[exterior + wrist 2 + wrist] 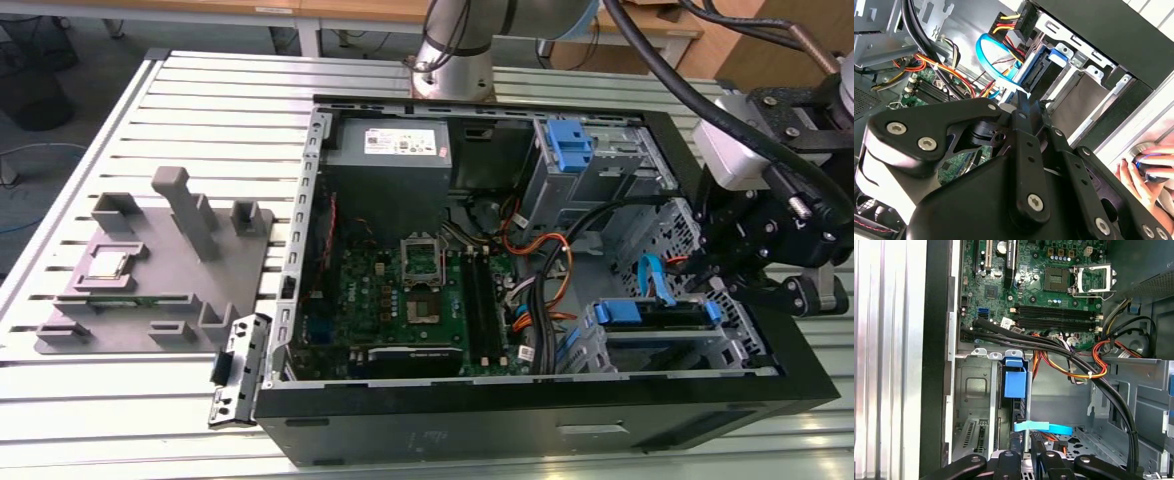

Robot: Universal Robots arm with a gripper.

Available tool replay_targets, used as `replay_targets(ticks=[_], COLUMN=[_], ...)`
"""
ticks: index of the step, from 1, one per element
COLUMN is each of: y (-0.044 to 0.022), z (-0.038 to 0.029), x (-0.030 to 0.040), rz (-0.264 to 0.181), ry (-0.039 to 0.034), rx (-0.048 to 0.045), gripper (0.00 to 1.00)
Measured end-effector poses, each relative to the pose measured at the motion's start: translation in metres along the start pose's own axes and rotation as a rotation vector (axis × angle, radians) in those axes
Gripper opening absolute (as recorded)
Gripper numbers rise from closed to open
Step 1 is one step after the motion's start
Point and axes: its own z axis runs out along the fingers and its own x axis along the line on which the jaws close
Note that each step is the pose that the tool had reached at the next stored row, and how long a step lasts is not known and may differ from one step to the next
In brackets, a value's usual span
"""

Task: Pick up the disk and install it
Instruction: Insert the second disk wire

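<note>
Slatted table (200, 90) holds the case (534, 430), blue-framed disk (654, 313) slotted inside; hand (1026, 456) grip untellable.

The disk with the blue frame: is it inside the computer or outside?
Inside. The blue-framed metal disk sits slotted in a grey metal bay within the open black computer case.

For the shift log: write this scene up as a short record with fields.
case: open, lying on the slatted table
disk: on edge in the drive cage, blue carrier tab showing
gripper: over the drive cage, near the disk; contact unclear
blue cable: loops beside the disk
grey fixture: exterior view's left of the case
</note>
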Motion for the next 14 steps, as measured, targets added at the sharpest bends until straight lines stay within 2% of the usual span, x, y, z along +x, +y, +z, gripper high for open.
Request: replay_targets(ticks=[8, 14], y=[-0.0004, -0.0054], z=[0.0002, 0.0017], x=[-0.0012, -0.0127], rz=[0.000, 0.000], ry=[-0.0001, -0.0001], rx=[-0.0002, -0.0002], gripper=[0.24, 0.24])
